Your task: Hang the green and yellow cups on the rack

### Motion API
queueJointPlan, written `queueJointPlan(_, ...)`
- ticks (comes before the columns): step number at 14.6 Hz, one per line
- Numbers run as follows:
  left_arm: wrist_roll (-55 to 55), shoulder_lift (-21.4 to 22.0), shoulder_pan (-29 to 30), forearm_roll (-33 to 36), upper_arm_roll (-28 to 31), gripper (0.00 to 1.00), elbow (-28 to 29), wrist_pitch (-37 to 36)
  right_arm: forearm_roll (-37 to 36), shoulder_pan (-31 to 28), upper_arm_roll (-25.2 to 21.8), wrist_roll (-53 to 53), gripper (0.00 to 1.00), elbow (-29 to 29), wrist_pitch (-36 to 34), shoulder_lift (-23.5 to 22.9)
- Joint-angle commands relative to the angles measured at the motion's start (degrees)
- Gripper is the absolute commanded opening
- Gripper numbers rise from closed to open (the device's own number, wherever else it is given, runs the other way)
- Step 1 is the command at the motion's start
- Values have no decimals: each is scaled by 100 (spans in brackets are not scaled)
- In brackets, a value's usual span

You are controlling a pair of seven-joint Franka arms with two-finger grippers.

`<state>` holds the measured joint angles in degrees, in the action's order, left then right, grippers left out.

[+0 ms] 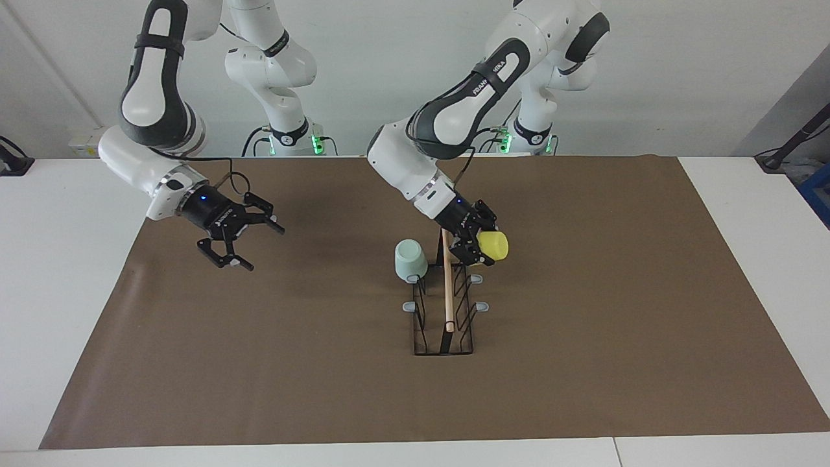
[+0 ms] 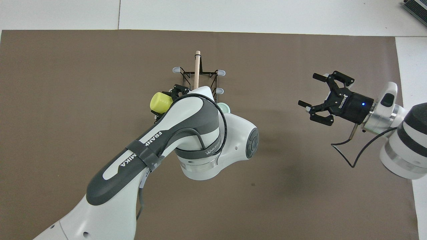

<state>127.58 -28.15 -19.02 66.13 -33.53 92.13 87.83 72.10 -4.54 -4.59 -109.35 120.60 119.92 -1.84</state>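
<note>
So my left gripper (image 1: 478,248) is pinching the yellow cup (image 1: 494,246) right beside the rack (image 1: 445,305), at a peg on its left-arm side. The green cup (image 1: 410,260) hangs on a peg beside the wooden rod (image 1: 447,285). If the rim misses the peg, the cup drops or nudges the rack. My right gripper (image 1: 235,235) waits off to the side, fingers spread.

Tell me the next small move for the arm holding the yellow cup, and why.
Probably ease the left gripper down so the yellow cup slips onto the bare peg below it. The green cup already hangs on the rack, and the open right gripper waits aside.
</note>
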Motion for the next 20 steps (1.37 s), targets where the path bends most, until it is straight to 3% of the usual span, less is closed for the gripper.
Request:
queueJointPlan(1,180,-68,-49,137,-75,24,24,-82,-1080,-179,54,974,100,-431,-197,-54)
queueJointPlan(4,188,-68,-49,102,-110,25,34,-11,-1916,-144,54,1958,100,-616,-136,-36)
queueJointPlan(5,189,-68,-58,102,-128,36,34,-11,-2197,-118,54,2353,100,-677,-118,-19)
queueJointPlan(6,189,-68,-58,102,-128,54,34,-11,-2487,-91,54,2765,100,-747,-92,-1)
queueJointPlan(7,189,-68,-58,93,-128,79,25,-20,-2855,-74,63,3239,100,-818,-83,25)
queueJointPlan(8,189,-59,-67,84,-128,94,16,-46,-3181,-47,72,3697,100,-888,-83,78)
queueJointPlan(9,189,-59,-84,67,-128,99,-1,-46,-3445,-38,107,4171,100,-958,-83,122)
queueJointPlan(14,189,-50,-128,49,-119,100,-54,-99,-5210,348,160,6797,100,-1327,39,140)
queueJointPlan(20,57,64,-76,-4,-128,100,-116,-55,-7462,1323,151,10428,100,-1416,-274,157)
